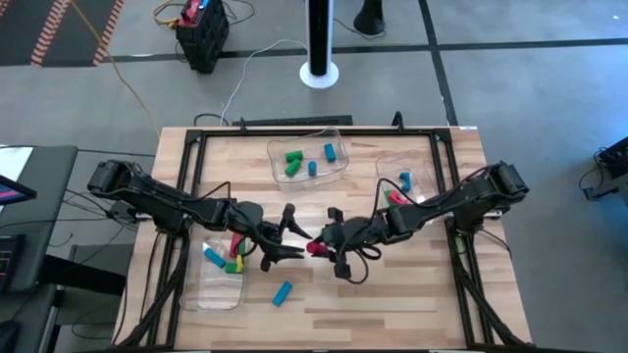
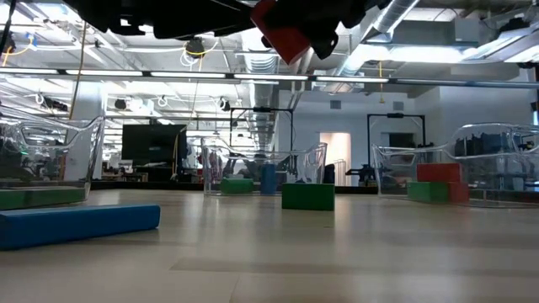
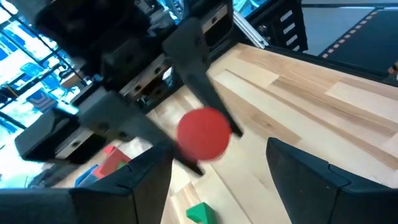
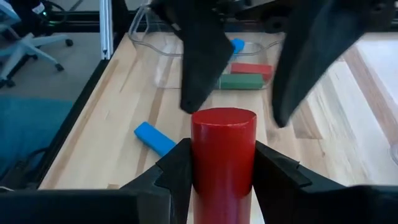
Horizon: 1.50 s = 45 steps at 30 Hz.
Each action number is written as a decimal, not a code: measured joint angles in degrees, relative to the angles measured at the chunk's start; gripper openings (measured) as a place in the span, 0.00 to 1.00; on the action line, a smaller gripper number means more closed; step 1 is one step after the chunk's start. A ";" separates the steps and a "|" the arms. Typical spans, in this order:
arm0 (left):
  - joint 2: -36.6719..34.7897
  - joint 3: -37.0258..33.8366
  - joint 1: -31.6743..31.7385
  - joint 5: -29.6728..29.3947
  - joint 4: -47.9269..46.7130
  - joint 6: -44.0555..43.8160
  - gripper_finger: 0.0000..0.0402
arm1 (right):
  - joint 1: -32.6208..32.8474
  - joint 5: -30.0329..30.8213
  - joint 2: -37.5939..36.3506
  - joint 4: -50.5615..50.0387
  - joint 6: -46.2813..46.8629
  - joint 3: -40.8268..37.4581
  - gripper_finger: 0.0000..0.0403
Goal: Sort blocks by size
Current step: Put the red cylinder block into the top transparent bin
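Note:
A red cylinder block (image 4: pixel 224 134) hangs above the table's middle with my right gripper (image 1: pixel 322 249) shut on it. My left gripper (image 1: pixel 294 237) faces it from the table's left. It is open, with its two fingers (image 4: pixel 199 62) on either side of the cylinder's far end and apart from it. A loose blue block (image 1: pixel 283 292) lies flat on the table near the front. A green block (image 2: pixel 307 195) rests on the wood. More blocks lie in three clear trays. My right gripper pinches the red cylinder's round side (image 4: pixel 198 163) between its two fingers. The fingers come nearly level from the table's right, slanting a little down, and lie along the cylinder. Its free end (image 3: pixel 203 134) points toward my left gripper. The cylinder is lifted clear of the table.
A clear tray (image 1: pixel 339 175) at the far centre holds green and blue blocks. A tray (image 1: pixel 424 172) at the right holds blue and red ones. A tray (image 1: pixel 201 294) at the near left holds several coloured blocks. A black frame (image 1: pixel 294 129) runs along the table's edges.

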 joint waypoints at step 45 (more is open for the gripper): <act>5.38 10.75 0.44 3.15 -12.55 10.40 0.33 | -3.60 -10.47 0.04 0.58 0.57 0.00 0.42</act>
